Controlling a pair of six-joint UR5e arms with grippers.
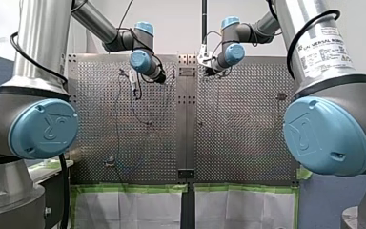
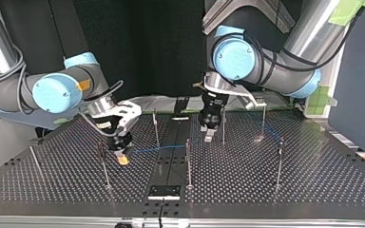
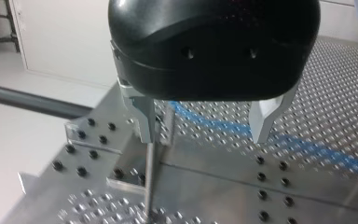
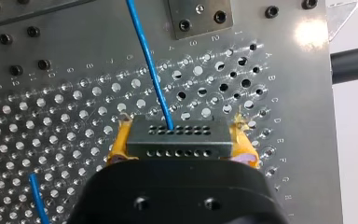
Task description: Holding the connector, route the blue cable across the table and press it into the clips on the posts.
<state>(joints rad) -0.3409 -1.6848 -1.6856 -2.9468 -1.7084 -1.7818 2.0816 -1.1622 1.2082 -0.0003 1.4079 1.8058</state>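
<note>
Connector [image 4: 177, 136] sits closest to the right wrist cam, pinched between the yellow pads [image 4: 119, 145] of right gripper [image 2: 122, 156], low over the table [image 2: 313, 185] at top view's left. Blue cable [image 4: 151, 70] exits the connector's face and runs rightward over the table. Left gripper [image 3: 204, 127] is spread wide above the cable, one finger just beside a thin post [image 3: 150, 168].

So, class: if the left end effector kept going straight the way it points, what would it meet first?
Most likely the cable on the table, crossing ahead of the left end effector's open fingers. A post stands close beside one finger and might catch it; depth is unclear.
</note>
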